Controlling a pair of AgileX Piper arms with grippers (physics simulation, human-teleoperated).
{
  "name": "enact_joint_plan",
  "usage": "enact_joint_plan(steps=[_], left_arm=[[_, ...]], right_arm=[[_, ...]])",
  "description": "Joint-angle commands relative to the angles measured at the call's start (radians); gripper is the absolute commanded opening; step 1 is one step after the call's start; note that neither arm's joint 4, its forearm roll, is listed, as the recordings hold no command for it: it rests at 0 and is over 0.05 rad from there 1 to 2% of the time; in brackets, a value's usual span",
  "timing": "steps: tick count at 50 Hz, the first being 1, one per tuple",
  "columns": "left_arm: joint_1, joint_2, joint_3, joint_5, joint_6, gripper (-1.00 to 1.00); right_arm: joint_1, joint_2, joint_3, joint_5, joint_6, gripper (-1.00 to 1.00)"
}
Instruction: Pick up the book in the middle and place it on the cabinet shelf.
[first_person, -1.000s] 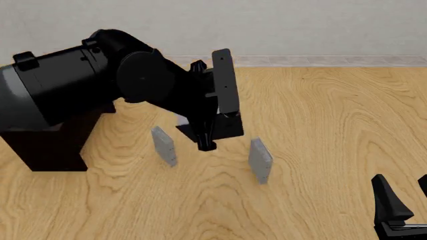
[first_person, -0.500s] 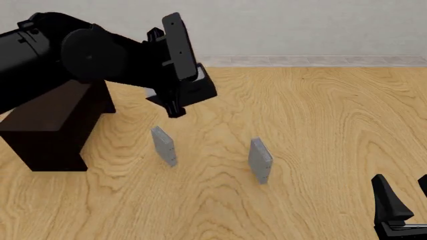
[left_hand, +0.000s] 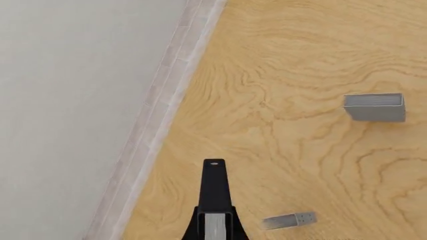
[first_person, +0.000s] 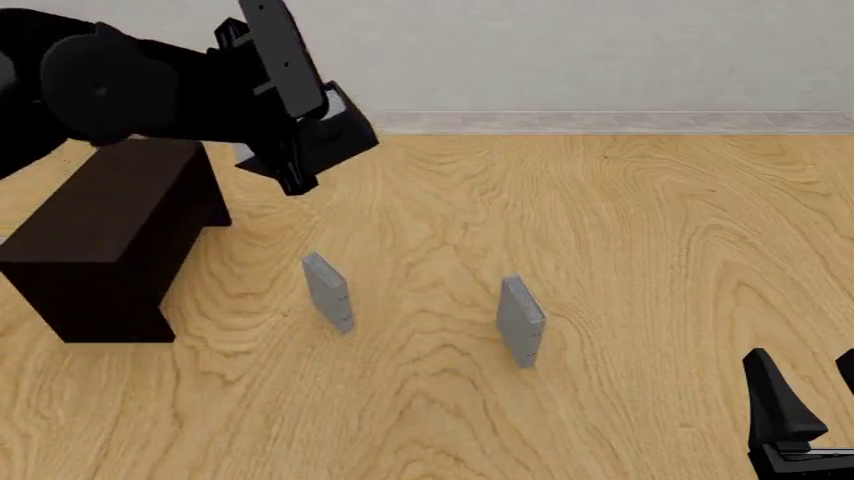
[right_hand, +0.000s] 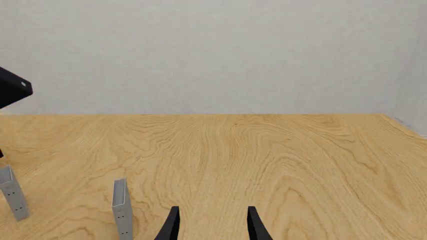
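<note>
Where tabletop (first_person: 641, 250) ends, pale wall (first_person: 601, 50) w/ trim.

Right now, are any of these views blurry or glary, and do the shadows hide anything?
Front view: sharp and evenly lit, no glare; the left hand and book merge black on black, and the cabinet shelf has only dark faces. Left wrist view: crisp; the grey slabs cast barely any shadow. Right wrist view: equally clean.

black book (first_person: 340, 135), dark brown cabinet shelf (first_person: 100, 235)
</note>
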Motion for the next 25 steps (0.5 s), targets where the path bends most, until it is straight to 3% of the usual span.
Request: enact_joint_plan(steps=[1, 25], left_arm=[[0.06, -0.024, -0.008, -0.015, 0.02, -1.0], [0.201, -0.059, 0.003, -0.03, 0.086, -1.0]], right_arm=[[0.0, 0.0, 0.0, 0.0, 0.0, 1.0], [0.0, 0.0, 0.0, 0.0, 0.0, 1.0]])
